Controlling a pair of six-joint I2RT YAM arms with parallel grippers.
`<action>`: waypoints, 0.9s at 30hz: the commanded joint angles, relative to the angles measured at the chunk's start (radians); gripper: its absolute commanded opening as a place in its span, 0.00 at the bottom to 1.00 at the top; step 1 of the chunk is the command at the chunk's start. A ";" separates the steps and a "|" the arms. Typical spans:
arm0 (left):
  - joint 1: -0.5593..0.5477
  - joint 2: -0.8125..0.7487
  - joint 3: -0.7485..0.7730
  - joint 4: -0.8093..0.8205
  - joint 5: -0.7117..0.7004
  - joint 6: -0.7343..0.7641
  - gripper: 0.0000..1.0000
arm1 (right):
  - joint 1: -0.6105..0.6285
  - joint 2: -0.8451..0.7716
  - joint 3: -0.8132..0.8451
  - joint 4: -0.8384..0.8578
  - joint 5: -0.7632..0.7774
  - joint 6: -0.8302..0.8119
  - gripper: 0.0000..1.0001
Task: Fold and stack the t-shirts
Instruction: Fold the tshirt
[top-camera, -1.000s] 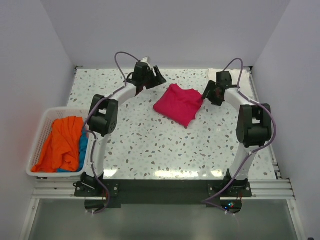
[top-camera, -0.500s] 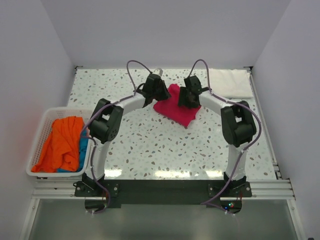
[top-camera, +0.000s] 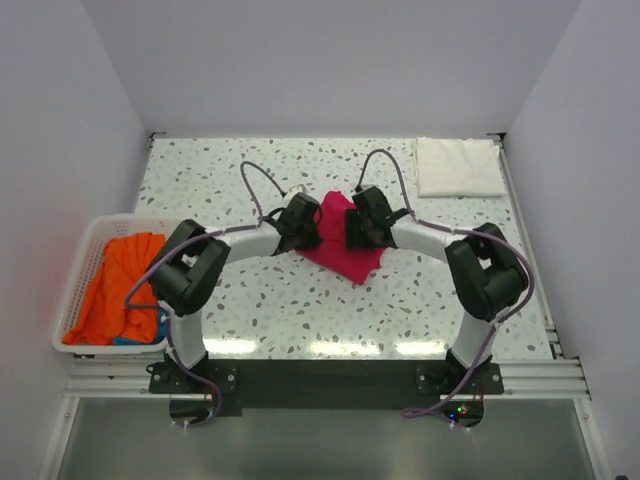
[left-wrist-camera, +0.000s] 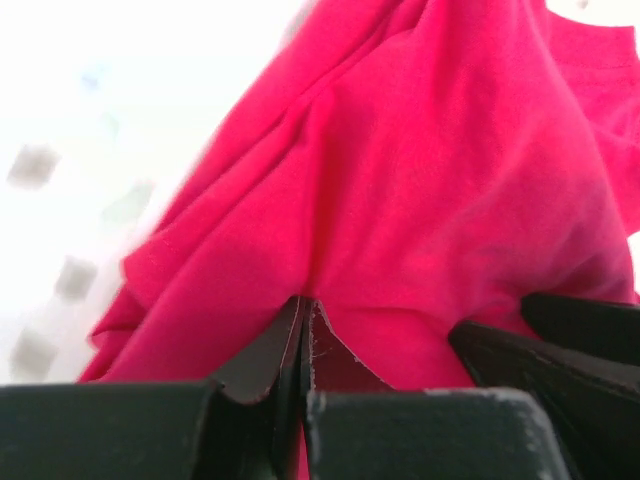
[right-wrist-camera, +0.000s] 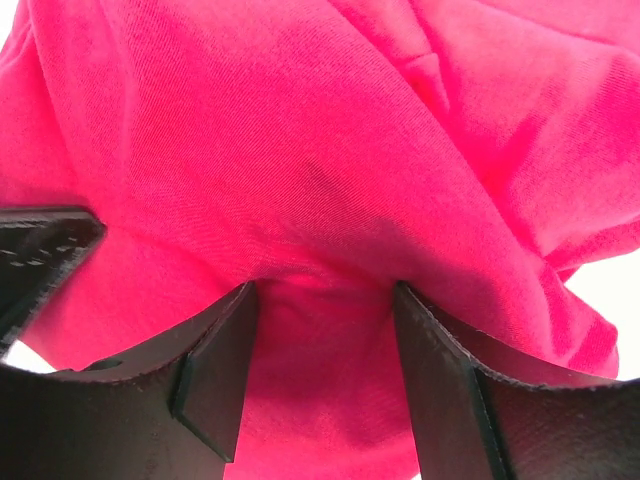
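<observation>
Left gripper (left-wrist-camera: 303, 305) is clenched, its two dark fingers pressed flat together on a thin pinch of the magenta t-shirt (left-wrist-camera: 420, 180), and a crease runs up through the cloth from the fingertips. Right gripper (right-wrist-camera: 320, 290) is unclosed: its fingers (right-wrist-camera: 215, 370) stand apart, straddling a raised fold of the same shirt, which bulges up and over the gap between them. Whether their inner faces already press that fold is hard to say, since the cloth covers the tips. From above, the two grippers sit just beside each other, left gripper (top-camera: 303, 224) at the shirt's left edge and right gripper (top-camera: 360, 222) at its right edge. The magenta t-shirt (top-camera: 340, 250) is bunched between and just in front of them on the speckled table (top-camera: 300, 300). In the left wrist view the right gripper's dark fingers show close by at the lower right, touching the cloth. In the right wrist view the left gripper shows at the left edge. Beyond the right gripper and off to its right, well apart from it, lies the white t-shirt (top-camera: 458, 167), folded to a flat rectangle at the table's far corner. Well to the left of the left gripper, off the table's side, hangs the white basket (top-camera: 84, 262). It holds the crumpled orange t-shirt (top-camera: 122, 288), with a strip of the blue t-shirt (top-camera: 166, 290) showing along the side nearer the gripper.
</observation>
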 joint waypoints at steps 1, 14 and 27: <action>-0.037 -0.179 -0.164 -0.057 -0.063 -0.067 0.03 | 0.084 -0.090 -0.129 -0.056 -0.028 0.037 0.59; -0.086 -0.548 -0.277 -0.140 -0.066 0.170 0.33 | 0.230 -0.486 -0.226 -0.218 0.095 0.083 0.60; -0.086 -0.142 0.120 -0.290 -0.015 0.497 0.50 | 0.226 -0.537 -0.299 -0.289 0.247 0.095 0.49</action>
